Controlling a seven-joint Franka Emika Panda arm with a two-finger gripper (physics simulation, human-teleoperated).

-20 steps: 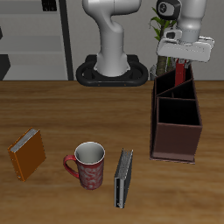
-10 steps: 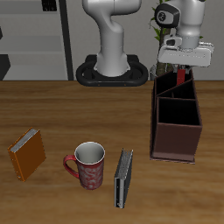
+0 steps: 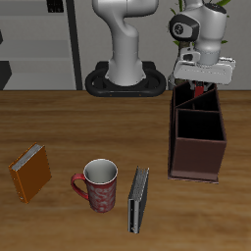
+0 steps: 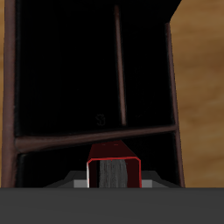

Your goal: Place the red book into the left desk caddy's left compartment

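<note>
Wooden worktop (image 3: 59, 118) with shelving behind, robot base at the back. One red book (image 3: 201, 90), held upright at the back end of the left desk caddy (image 3: 196, 137), its lower part already inside it; wrist view shows its white page edges (image 4: 114, 173) facing the camera, with the caddy's dark compartments (image 4: 70, 70) below. End effector (image 3: 203, 78) is pinching the book at its sides. Best handling, judged: keep the book vertical, centre it over the target compartment so it clears the divider (image 4: 96, 135) and the slanted walls, lower straight down, let go only once it sits well inside. Count: one caddy, one red book, one orange book (image 3: 30, 173), one thin dark grey book (image 3: 139, 200) just beside one red mug (image 3: 98, 185), near the front edge
</note>
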